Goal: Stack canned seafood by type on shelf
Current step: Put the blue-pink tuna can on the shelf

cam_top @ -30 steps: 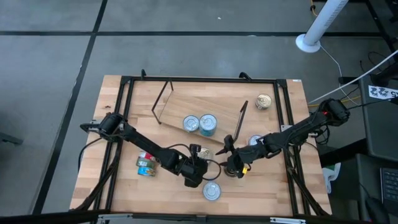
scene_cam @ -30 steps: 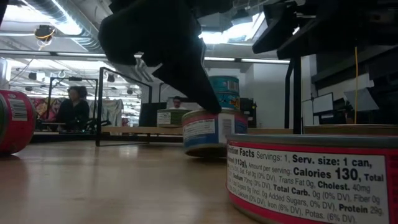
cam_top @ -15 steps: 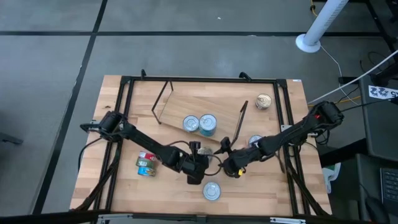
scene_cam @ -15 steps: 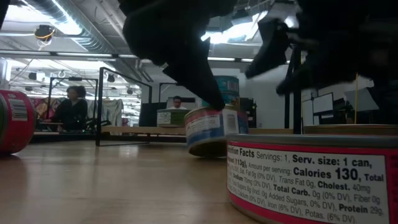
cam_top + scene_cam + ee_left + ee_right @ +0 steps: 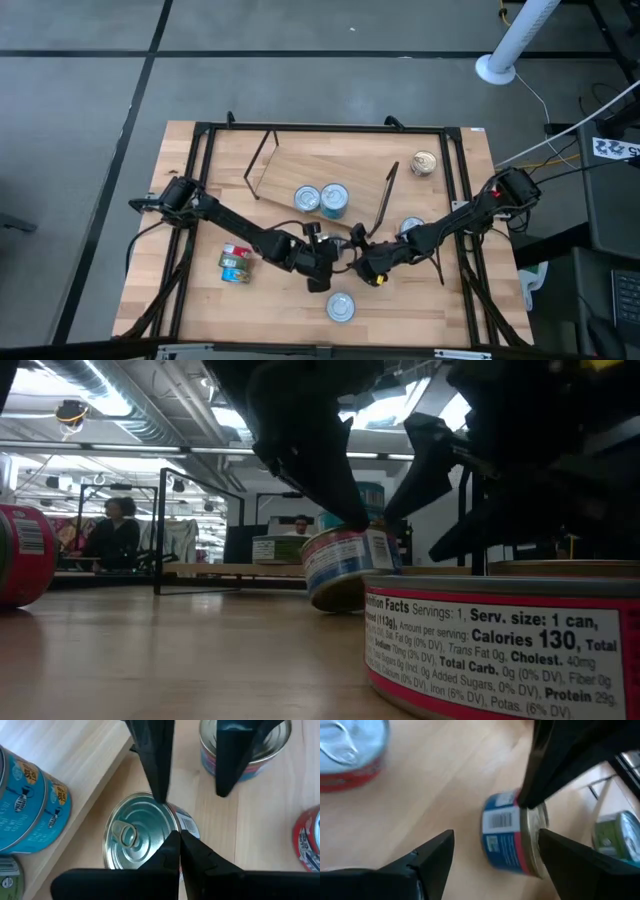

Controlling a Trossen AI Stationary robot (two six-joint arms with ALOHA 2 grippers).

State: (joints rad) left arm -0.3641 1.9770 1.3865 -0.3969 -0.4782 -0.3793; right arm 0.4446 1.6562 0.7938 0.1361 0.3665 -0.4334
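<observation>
Left hand (image 5: 179, 851) at bottom, fingers pressed together, tips against rim of silver-lidded can (image 5: 137, 837) with pull tab. Can tilted, on tabletop (image 5: 260, 820) just beside edge of shelf (image 5: 75, 760). Two dark fingers of right hand (image 5: 192, 765) reaching in from top, spread apart; one finger (image 5: 152, 755) touching far rim of same can. Blue-labelled can (image 5: 247, 750) behind, partly hidden. Red can (image 5: 307, 842) at right edge. Teal cans (image 5: 30, 805) on shelf.
</observation>
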